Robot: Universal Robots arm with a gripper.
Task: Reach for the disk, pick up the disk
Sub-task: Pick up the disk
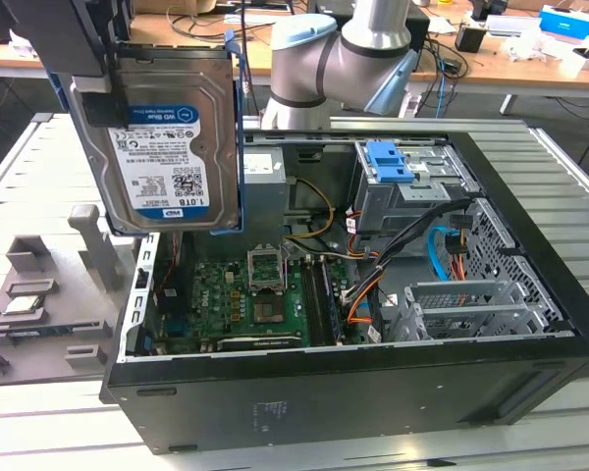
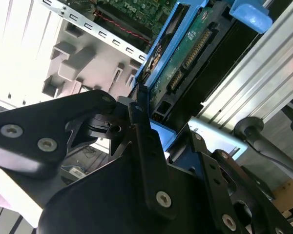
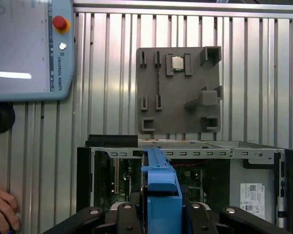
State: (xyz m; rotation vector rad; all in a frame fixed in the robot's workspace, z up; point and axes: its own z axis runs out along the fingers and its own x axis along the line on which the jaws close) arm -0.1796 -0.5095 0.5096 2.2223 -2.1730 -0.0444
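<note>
Exterior view first: the disk (image 1: 172, 137) is up in the air at the exterior view's left, label facing the camera, hanging tilted above the near-left corner of the open computer case (image 1: 373, 392). The dark gripper (image 1: 74, 44) clamps it from above. Reaching is over, I'd say, and the pick-up looks as good as done, because the disk touches nothing but the gripper. The blue latch (image 1: 388, 162) sits on its grey cage (image 1: 402, 201), well apart.

Now the second wrist view: the gripper (image 2: 163, 122) has its black fingers (image 2: 141, 141) closed on the disk (image 2: 190, 48), one on each side. The green board on the disk's underside faces this camera.

First wrist view: the gripper (image 3: 161, 214) pinches the disk (image 3: 161, 187) edge-on, with its blue rail in the middle. Beyond lie the case (image 3: 185, 155), a grey fixture plate (image 3: 180, 112) carrying a small chip (image 3: 177, 62), a pendant (image 3: 29, 48) and a person's hand (image 3: 2, 209).

My judgement is that any further move calls for a firm, steady grip and clearance from the case wall, since a held edge can slip.
</note>
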